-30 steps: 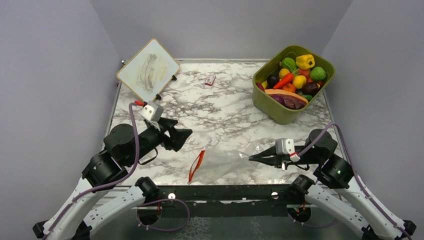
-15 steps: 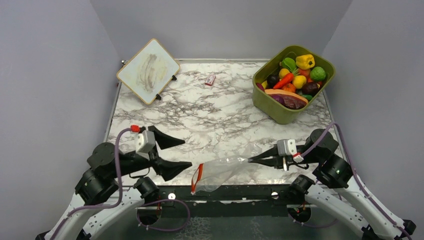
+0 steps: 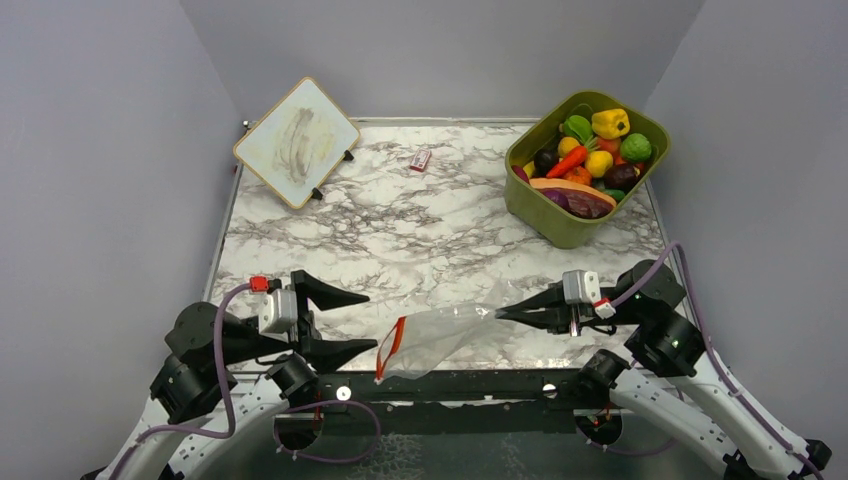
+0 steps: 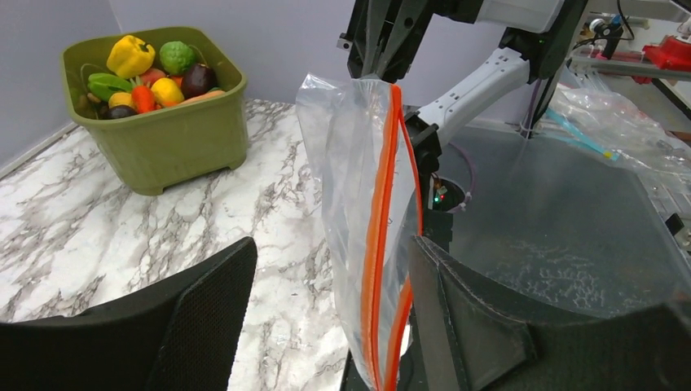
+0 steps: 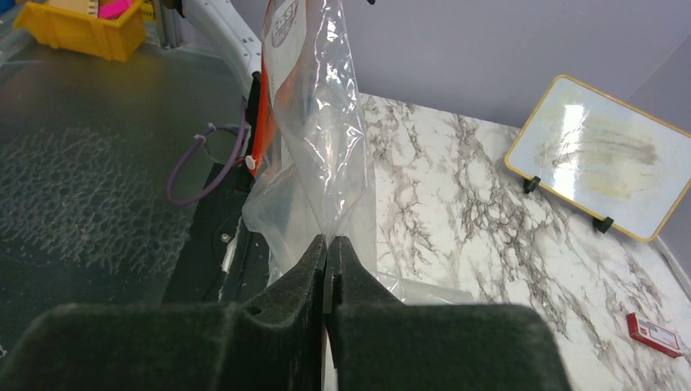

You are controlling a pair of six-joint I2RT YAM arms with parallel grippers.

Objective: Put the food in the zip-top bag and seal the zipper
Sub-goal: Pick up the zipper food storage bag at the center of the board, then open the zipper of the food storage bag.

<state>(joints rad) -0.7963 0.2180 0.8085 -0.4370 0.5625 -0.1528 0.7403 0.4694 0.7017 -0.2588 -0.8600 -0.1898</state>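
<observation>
Zip-top bag (image 3: 440, 335) was found raised clear of the table (image 3: 400, 230), pinched at its closed end by the right gripper (image 3: 500, 314), whose jaws were shut tight on the clear plastic. From there the bag trailed out toward the left gripper (image 3: 371, 321). The zipper (image 4: 376, 244) hung just ahead of the left gripper, between its spread fingers and close to one of them; contact could not be confirmed. The left gripper stood open and held nothing. All the food (image 3: 598, 160) lay in the olive-green tub (image 3: 560, 225), well beyond the right gripper on its far side, and none was in the bag. Judged step: presenting the bag's mouth for opening — loading not begun. The next move appeared to call for the left gripper to ease forward and close on one lip only at the zipper, since taking both lips would hold the mouth shut. Compared with one second earlier: the left gripper had been further up the table, away from the bag, which already hung clear of the marble — it had since swung back to face the zipper, and the bag had been lifted only slightly.
</observation>
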